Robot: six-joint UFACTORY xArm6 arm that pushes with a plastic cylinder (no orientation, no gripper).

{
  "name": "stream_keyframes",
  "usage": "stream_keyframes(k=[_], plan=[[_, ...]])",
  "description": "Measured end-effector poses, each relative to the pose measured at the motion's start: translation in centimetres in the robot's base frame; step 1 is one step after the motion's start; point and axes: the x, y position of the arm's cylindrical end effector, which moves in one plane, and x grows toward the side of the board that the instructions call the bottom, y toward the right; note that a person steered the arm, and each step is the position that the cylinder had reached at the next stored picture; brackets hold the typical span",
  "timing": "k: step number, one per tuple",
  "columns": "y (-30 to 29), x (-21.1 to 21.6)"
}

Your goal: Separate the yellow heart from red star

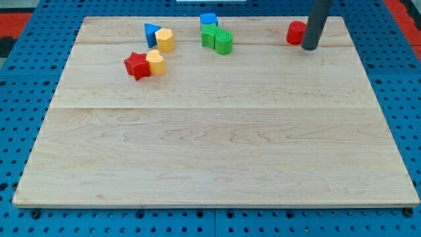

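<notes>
Yellow heart (155, 62): a small, chunky yellow block with rounded sides. It sits near the top left corner of the wooden board (217, 158), a bit in from the top edge. Its heart shape is hard to make out from here.
Red star (137, 65): a bright red block with little points. It is right against the left side of the yellow heart, and the two are touching.
Blue triangle (151, 33): close to the top edge, above the red star.
Yellow block (164, 40): just to the right of the blue triangle, touching it. Its shape is not clear.
Blue cube (208, 20): at the top edge, near the middle.
Green blocks: a green star (210, 35) and a round green block (223, 41) sit side by side just under the blue cube.
Red block (296, 32): near the top right corner, rounded.
My tip (308, 48): the dark rod comes down just to the right of the red block, and seems to touch it. It is far from the yellow heart and red star.
Jaws: there are none, only the plain rod.
</notes>
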Motion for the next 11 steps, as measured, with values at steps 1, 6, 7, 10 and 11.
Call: stream_keyframes(k=[1, 6, 7, 10, 11], plan=[[-0.2, 1.2], [-42.0, 13.7], [-41.0, 9.8], [-29.6, 4.8], [-26.3, 4.8]])
